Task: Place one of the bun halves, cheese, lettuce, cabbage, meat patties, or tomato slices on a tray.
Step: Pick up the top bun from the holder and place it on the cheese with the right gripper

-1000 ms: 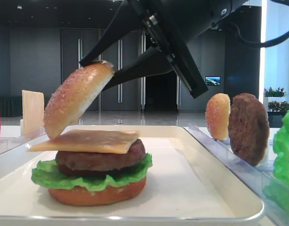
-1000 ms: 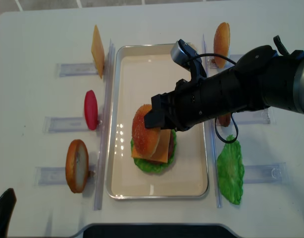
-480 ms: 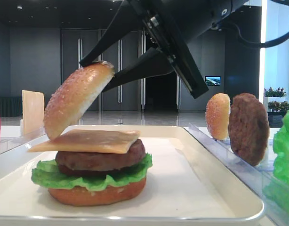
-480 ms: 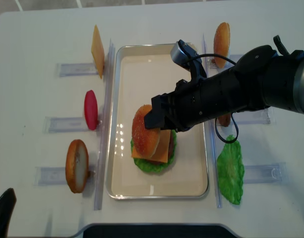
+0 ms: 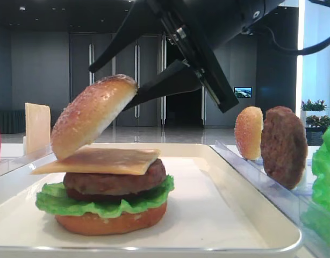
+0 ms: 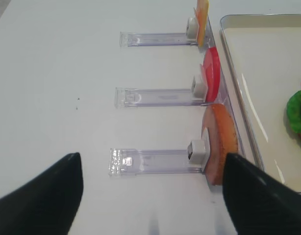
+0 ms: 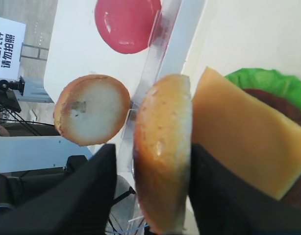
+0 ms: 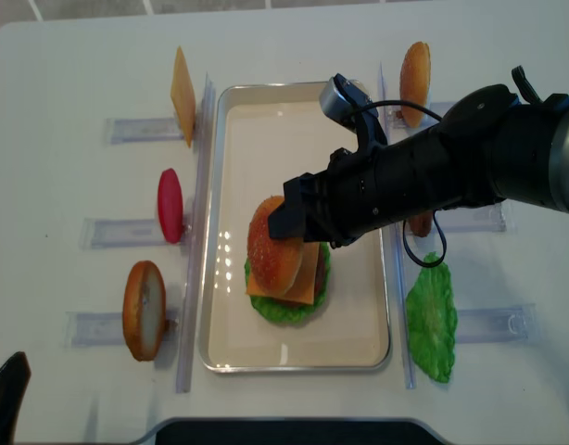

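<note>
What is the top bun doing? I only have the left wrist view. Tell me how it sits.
Observer: The top bun sits tilted, its low edge on the cheese.
Operator: Report the right fingers.
Observer: The right fingers are spread; the upper one stands clear above the bun.
Operator: Check the stack underneath.
Observer: Cheese, then patty, lettuce and bottom bun, all on the tray.

A seeded golden bun top [image 5: 92, 122] leans tilted, its lower edge on the cheese [image 5: 100, 160] over patty [image 5: 114, 181], lettuce [image 5: 103, 203] and bottom bun, on the white tray [image 5: 219, 215].
</note>
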{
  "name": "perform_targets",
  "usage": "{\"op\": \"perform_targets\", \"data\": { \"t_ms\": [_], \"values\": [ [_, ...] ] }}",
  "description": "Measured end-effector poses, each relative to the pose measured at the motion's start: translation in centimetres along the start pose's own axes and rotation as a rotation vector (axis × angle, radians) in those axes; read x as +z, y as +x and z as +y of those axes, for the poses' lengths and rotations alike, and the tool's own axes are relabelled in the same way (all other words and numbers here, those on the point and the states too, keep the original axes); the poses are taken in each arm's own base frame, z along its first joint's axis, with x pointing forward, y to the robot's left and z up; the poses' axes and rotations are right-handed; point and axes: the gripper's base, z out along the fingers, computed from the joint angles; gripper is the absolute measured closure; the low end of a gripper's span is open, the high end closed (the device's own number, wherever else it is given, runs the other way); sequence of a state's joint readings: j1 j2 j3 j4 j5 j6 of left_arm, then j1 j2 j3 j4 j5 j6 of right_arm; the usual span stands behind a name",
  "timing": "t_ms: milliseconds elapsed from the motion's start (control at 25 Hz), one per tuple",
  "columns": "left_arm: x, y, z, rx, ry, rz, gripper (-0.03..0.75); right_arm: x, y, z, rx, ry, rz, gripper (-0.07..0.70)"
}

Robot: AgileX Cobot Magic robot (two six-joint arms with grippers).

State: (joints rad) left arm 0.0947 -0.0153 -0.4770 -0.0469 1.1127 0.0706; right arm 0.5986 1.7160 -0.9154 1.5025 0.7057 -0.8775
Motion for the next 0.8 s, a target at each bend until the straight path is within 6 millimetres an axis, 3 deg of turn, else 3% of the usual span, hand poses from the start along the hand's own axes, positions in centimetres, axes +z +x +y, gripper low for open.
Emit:
{"op": "perform_targets", "data": {
  "t_ms": [320,800],
  "values": [
    [0.0,0.0,0.0,0.0,0.0,0.0,0.024,0.0,0.1,-0.16,-0.018,0.017,0.011,0.169],
    [0.0,0.0,0.0,0.0,0.0,0.0,0.024,-0.45,0.23,-0.76,-0.031,0.124,0.025,0.151]
  ]
}}
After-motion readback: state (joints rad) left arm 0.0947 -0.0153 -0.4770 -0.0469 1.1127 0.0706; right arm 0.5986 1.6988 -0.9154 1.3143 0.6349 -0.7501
